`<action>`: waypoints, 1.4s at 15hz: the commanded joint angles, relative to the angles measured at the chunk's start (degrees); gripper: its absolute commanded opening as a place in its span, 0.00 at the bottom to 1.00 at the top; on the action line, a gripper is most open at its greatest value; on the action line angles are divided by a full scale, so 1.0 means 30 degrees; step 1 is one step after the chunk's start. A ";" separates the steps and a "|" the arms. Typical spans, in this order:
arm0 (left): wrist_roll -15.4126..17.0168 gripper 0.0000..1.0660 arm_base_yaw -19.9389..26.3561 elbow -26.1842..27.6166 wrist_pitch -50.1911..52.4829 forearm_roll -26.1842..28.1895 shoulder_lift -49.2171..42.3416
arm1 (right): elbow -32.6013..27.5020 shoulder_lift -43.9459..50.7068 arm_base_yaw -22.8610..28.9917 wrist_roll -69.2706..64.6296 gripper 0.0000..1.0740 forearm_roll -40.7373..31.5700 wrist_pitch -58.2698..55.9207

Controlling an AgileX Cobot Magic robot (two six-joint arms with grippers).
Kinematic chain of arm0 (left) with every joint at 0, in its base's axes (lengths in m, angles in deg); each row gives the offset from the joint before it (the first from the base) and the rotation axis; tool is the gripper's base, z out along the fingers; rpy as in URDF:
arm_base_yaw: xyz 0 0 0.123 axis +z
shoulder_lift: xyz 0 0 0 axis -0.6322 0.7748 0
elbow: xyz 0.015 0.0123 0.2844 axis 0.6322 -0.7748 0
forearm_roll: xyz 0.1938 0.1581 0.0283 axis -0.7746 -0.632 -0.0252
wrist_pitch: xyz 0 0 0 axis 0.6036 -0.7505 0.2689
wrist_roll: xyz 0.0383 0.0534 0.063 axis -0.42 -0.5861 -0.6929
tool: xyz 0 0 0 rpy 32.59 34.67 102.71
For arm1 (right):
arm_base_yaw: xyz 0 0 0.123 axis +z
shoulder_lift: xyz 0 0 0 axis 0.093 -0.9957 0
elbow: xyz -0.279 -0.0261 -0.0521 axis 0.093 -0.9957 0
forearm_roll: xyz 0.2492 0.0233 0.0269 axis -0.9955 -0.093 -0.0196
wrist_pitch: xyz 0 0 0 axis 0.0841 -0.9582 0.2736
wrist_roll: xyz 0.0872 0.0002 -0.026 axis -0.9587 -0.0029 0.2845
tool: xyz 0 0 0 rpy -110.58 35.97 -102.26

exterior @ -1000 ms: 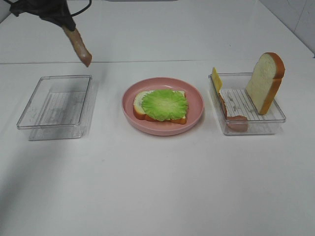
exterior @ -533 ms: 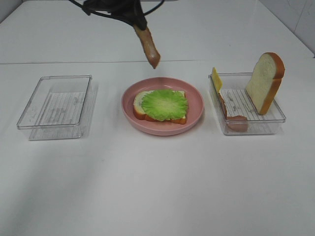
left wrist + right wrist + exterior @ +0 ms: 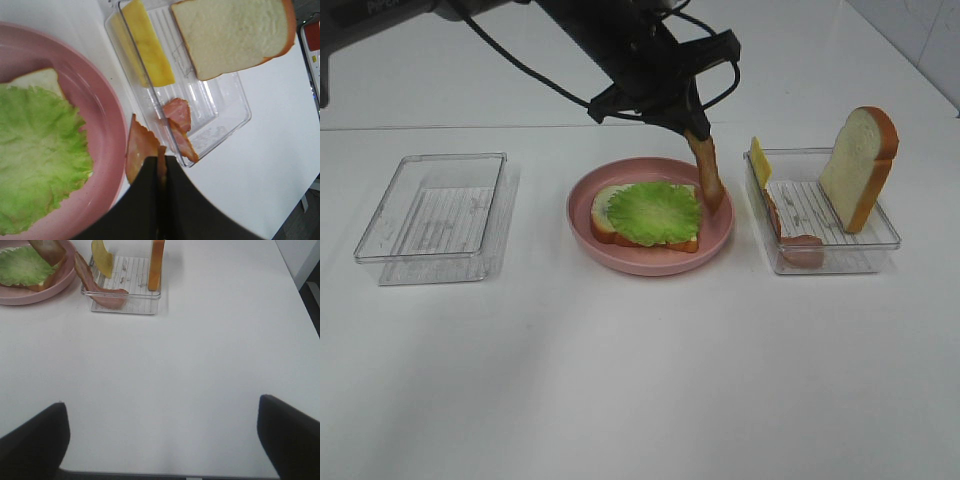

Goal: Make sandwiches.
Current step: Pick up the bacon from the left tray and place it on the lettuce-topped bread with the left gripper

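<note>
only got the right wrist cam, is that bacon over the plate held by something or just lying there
Observer: Held. The left claw is shut on the bacon strip, which hangs down to the right side of the pink plate.
Operator: anything on top of the lettuce
Observer: No. The lettuce lies bare on a bread slice, with no bacon or cheese on it.
Operator: whats on the far side of the plate
Observer: A clear tray with no food in it.
</note>
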 commanded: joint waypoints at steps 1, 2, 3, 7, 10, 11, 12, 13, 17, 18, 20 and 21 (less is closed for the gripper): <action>-0.0019 0.00 -0.0038 0.0019 -0.0172 0.0382 0.0859 | -0.0057 0.0535 -0.0057 0.0115 0.92 0.0019 0.0095; -0.0019 0.00 -0.0019 0.0019 -0.0267 0.0191 0.1318 | -0.0057 0.0535 -0.0057 0.0115 0.92 0.0019 0.0095; -0.0019 0.00 0.0134 0.0019 -0.0306 0.0038 0.1623 | -0.0057 0.0535 -0.0057 0.0115 0.92 0.0019 0.0095; 0.0153 0.00 0.0420 0.0019 -0.0344 -0.1929 0.1948 | -0.0057 0.0535 -0.0057 0.0115 0.92 0.0019 0.0095; 0.0420 0.00 0.0573 0.0038 -0.0745 -0.4393 0.1948 | -0.0057 0.0535 -0.0057 0.0115 0.92 0.0019 0.0095; 0.0477 0.00 0.0573 0.0038 -0.0745 -0.5138 0.1948 | -0.0057 0.0535 -0.0057 0.0115 0.92 0.0019 0.0095; 0.0516 0.00 0.0573 0.0038 -0.0745 -0.5481 0.1948 | -0.0057 0.0535 -0.0057 0.0115 0.92 0.0019 0.0095; 0.0649 0.00 0.0573 0.0038 -0.0783 -0.5882 0.1948 | -0.0057 0.0535 -0.0057 0.0115 0.92 0.0019 0.0095; 0.1623 0.52 0.0573 0.0115 -0.1757 -0.7181 0.1910 | -0.0057 0.0535 -0.0057 0.0115 0.92 0.0019 0.0095; 0.1623 0.70 0.0573 0.0363 -0.2158 -0.7525 0.1891 | -0.0057 0.0535 -0.0057 0.0115 0.92 0.0019 0.0095; 0.1528 0.93 0.0573 0.1738 -0.3228 -0.7639 0.1642 | -0.0057 0.0535 -0.0057 0.0115 0.92 0.0019 0.0095; 0.1471 0.93 0.0573 0.2712 -0.3839 -0.7659 0.1566 | -0.0057 0.0535 -0.0057 0.0115 0.92 0.0019 0.0095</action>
